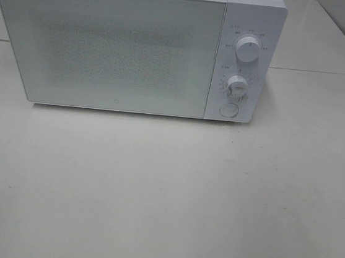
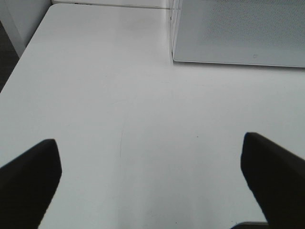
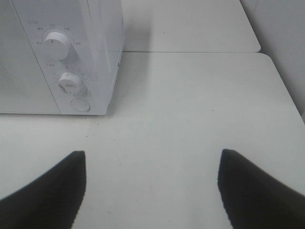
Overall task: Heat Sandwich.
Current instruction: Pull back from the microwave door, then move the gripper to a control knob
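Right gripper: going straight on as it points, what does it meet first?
Probably the bare table; the right gripper points past the microwave, which sits off to one side. Nothing else stands in that line, though depth is unclear.

The right gripper (image 3: 151, 156) is seen spread wide over the white table (image 3: 200, 109), nothing held between. Ahead, a white microwave (image 3: 102, 43) is shown with 2 knobs (image 3: 55, 45) and 1 round button (image 3: 80, 105).

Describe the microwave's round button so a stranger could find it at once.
Find the white microwave on the table. Down its right-hand control panel, the button sits lowest, beneath the two knobs. Unlike them it is flat, without scale marks.
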### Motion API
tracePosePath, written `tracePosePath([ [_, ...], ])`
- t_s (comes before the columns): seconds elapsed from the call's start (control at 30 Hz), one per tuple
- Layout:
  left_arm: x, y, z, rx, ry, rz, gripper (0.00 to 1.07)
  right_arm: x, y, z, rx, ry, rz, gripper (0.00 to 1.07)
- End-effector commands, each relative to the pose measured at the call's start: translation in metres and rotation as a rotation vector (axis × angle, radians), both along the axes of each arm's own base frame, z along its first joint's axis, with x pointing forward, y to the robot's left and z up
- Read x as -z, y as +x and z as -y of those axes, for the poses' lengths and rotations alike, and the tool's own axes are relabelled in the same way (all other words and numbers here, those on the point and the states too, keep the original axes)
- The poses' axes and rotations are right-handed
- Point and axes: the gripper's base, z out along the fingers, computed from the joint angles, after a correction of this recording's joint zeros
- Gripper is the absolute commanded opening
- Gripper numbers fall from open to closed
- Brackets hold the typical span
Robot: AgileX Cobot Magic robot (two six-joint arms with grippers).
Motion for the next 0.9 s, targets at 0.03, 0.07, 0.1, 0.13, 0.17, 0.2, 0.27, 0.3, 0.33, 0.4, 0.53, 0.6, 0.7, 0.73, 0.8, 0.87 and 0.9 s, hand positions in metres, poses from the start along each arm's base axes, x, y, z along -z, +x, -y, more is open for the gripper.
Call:
tracePosePath([
  [0.03,0.000,-0.003,0.000,0.000,0.003,0.036,0.98,-0.003,0.017,0.000,0.007,0.009,0.040,0.74],
  [0.07,0.000,-0.003,0.000,0.000,0.003,0.036,0.98,-0.003,0.017,0.000,0.007,0.009,0.040,0.74],
  [0.1,0.000,-0.003,0.000,0.000,0.003,0.036,0.98,-0.003,0.021,-0.001,0.008,0.011,0.045,0.74],
  [0.13,0.000,-0.003,0.000,0.000,0.003,0.036,0.98,-0.003,0.025,-0.001,0.007,0.011,0.048,0.74],
  [0.17,0.000,-0.003,0.000,0.000,0.003,0.036,0.98,-0.003,0.029,-0.001,0.007,0.012,0.055,0.74],
  [0.2,0.000,-0.003,0.000,0.000,0.003,0.036,0.98,-0.002,0.037,-0.001,0.006,0.012,0.059,0.74],
  [0.27,0.000,-0.003,0.000,0.000,0.003,0.036,0.98,-0.001,0.040,-0.002,0.006,0.012,0.061,0.74],
  [0.3,0.000,-0.003,0.000,0.000,0.003,0.036,0.98,0.000,0.044,-0.002,0.005,0.012,0.059,0.74],
  [0.33,0.000,-0.003,0.000,0.000,0.003,0.036,0.98,0.000,0.048,-0.002,0.005,0.012,0.063,0.74],
  [0.4,0.000,-0.003,0.000,0.000,0.003,0.036,0.98,0.002,0.054,-0.002,0.004,0.012,0.065,0.74],
  [0.53,0.000,-0.003,0.000,0.000,0.003,0.036,0.98,0.002,0.065,-0.003,0.003,0.014,0.098,0.74],
  [0.6,0.000,-0.003,0.000,0.000,0.003,0.036,0.98,0.001,0.070,-0.003,0.002,0.015,0.126,0.74],
  [0.7,0.000,-0.003,0.000,0.000,0.003,0.036,0.98,-0.001,0.079,-0.004,0.000,0.018,0.176,0.74],
  [0.73,0.000,-0.003,0.000,0.000,0.003,0.036,0.98,-0.002,0.081,-0.004,-0.001,0.019,0.196,0.74],
  [0.8,0.000,-0.003,0.000,0.000,0.003,0.036,0.98,-0.003,0.087,-0.004,-0.002,0.021,0.235,0.74],
  [0.87,0.000,-0.003,0.000,0.000,0.003,0.036,0.98,-0.003,0.092,-0.005,-0.003,0.023,0.260,0.74],
  [0.9,0.000,-0.003,0.000,0.000,0.003,0.036,0.98,-0.003,0.095,-0.005,-0.005,0.019,0.267,0.74],
])
